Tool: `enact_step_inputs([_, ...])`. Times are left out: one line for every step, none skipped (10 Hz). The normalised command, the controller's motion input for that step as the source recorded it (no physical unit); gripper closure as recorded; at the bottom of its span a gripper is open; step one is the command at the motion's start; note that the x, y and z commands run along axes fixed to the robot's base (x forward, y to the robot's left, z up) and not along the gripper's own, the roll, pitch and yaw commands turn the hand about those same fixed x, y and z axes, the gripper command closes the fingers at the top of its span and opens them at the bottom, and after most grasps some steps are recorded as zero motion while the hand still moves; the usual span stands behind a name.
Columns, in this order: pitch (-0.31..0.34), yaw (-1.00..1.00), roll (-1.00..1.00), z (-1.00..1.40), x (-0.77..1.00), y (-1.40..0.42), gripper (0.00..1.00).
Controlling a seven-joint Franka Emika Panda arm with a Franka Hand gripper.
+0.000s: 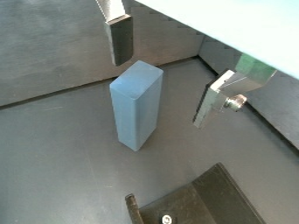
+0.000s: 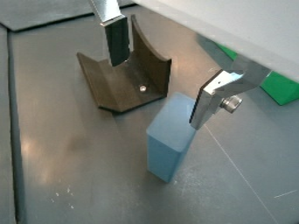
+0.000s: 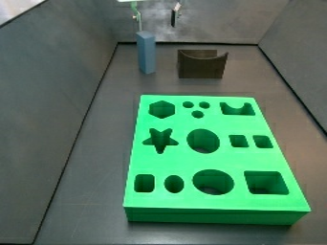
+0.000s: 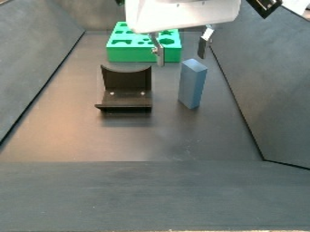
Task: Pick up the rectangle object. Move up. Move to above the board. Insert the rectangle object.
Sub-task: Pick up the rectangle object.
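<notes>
We see the gripper (image 4: 179, 44) up above the floor w/ jaws spread wide, nothing between them. In both wrist views the two silver fingers (image 1: 121, 35) (image 2: 115, 37) w/ dark pads stand well apart, and the blue block (image 1: 135, 106) (image 2: 172, 141) sits below the gap, not touched by either pad.

The block stands upright on the dark floor. In a side view it's at the far end, left of centre (image 3: 145, 52), just left of the dark notched block (image 3: 200, 62). From the opposite side view the block (image 4: 193, 83) is right of the notched block (image 4: 125, 88), the two near each other but apart. The notched block is dark brown, U-shaped curve cut in its top; a wrist view (image 2: 126, 80) shows a small pale dot on its inner face.

The board (image 3: 217, 204) lies flat on the floor, bright green, nearer the camera in that side view, w/ the block well beyond its far edge. Cut-outs visible: hexagon, star, circles, squares, ovals, one notched shape at far right. All holes look empty. In the opposite side view the board's end (image 4: 122, 39) and much of its top show, behind the gripper.

The gripper hangs roughly over the block, fingers either side of it as seen from the wrist; in a side view (image 3: 155, 13) only its finger ends show at the top edge, above the block.
</notes>
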Motion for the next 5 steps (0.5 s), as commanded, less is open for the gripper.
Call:
enact_step_inputs([0.0,0.33,0.06,-0.11,0.01,-0.01,0.0])
enact_step_inputs([0.0,0.31,0.03,-0.19,0.0,-0.03,0.0])
enact_step_inputs([0.0,0.28,0.05,-0.21,0.0,-0.04,0.0])
enact_step_inputs([0.0,0.28,0.09,-0.21,0.0,-0.04,0.0])
enact_step_inputs([-0.011,0.28,0.08,-0.33,0.0,-0.05,0.0])
